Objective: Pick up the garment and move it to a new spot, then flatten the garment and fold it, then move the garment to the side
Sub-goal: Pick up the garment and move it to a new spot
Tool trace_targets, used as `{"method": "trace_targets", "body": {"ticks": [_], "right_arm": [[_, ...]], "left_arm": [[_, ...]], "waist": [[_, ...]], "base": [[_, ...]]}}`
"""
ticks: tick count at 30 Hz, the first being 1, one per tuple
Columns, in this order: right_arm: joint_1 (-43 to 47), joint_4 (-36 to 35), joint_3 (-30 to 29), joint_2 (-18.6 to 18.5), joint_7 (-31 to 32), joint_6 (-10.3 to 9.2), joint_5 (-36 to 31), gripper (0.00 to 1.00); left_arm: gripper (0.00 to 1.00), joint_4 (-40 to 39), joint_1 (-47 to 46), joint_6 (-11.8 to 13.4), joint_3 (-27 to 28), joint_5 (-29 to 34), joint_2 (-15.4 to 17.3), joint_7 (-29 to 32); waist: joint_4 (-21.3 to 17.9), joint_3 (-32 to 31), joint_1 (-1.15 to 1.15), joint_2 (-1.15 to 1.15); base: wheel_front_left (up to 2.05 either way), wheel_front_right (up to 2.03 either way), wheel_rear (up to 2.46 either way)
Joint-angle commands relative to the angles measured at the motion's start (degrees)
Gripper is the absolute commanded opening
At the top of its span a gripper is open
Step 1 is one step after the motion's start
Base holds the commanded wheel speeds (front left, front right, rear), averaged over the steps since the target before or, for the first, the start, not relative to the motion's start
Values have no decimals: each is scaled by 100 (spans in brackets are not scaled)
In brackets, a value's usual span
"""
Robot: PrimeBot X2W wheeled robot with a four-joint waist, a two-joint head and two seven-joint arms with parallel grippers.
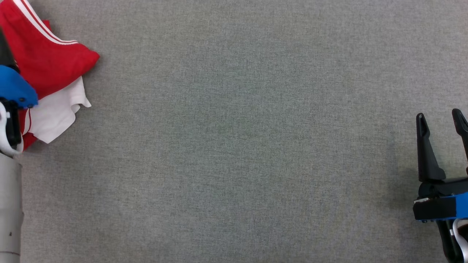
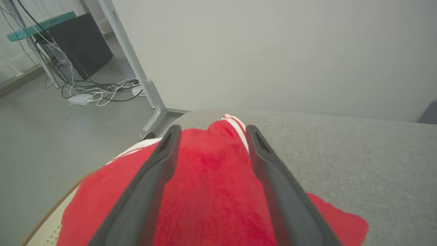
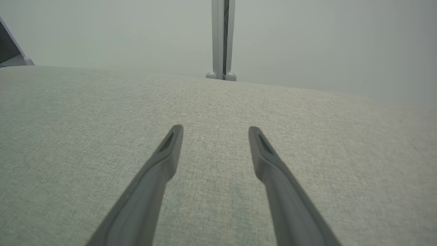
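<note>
We see the red garment [image 1: 47, 62], white-striped and with a white layer showing beneath it, bunched in the upper left corner of the head view, at the left edge of the grey cloth-covered worktop [image 1: 234, 146]. Our left hand [image 2: 211, 134] hangs over it with its two fingers spread apart, red cloth showing between and around them; we cannot tell whether they touch it. Our right hand [image 1: 440, 116] is well apart from the garment, at the lower right, its fingers likewise spread and gripping nothing, above the grey cloth. Beyond the worktop's edge in the left wrist view, cables [image 2: 99, 92] lie on the floor [image 2: 51, 143].
</note>
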Motion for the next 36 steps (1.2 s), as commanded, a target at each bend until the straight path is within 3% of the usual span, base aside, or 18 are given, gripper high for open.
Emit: {"method": "trace_targets", "body": {"ticks": [1,13,14,15,26,31,36], "right_arm": [[-79,-45,-15,-30,8,1,16,100],[-81,-103,61,-22,87,1,-14,100],[-84,-92,74,-18,91,1,-12,100],[-92,-79,91,-14,84,1,-4,100],[28,274,268,191,-68,1,22,100],[54,559,378,337,-186,1,48,100],[99,901,482,502,-356,1,89,100]], "left_arm": [[100,92,-70,-32,-26,-2,-4,25],[100,1977,-213,-539,-401,-174,-306,652],[42,2060,-226,-563,-434,-167,-307,610],[0,2126,-233,-578,-452,-173,-316,554],[0,2130,-447,-672,-515,-193,-272,-518],[0,1627,-609,-618,-643,-36,-170,-908],[0,633,-731,-549,-824,133,-187,-935]], "waist": [[-2,3,-2,-2],[29,-41,-2,-2],[31,-50,-2,-2],[30,-65,-2,-2],[-4,-682,-2,-2],[-53,-1094,-2,-2],[-278,-1495,-2,-2]], "base": [[0,0,0],[0,0,0],[0,0,0],[0,0,0],[0,0,0],[0,0,0],[0,0,0]]}}
